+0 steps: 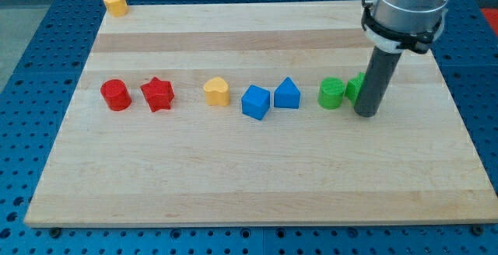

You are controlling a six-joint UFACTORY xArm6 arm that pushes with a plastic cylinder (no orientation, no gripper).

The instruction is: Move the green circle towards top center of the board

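The green circle (331,93) stands on the wooden board (257,169) at the view's right of the row of blocks. A second green block (355,88), shape unclear, sits just right of it, partly hidden behind my rod. My tip (367,113) rests on the board just right of and slightly below the green circle, against the second green block.
Left of the green circle lie a blue triangular block (286,94), a blue cube (255,102), a yellow heart-like block (217,92), a red star (157,94) and a red cylinder (116,95). A yellow block (115,2) sits at the top-left corner.
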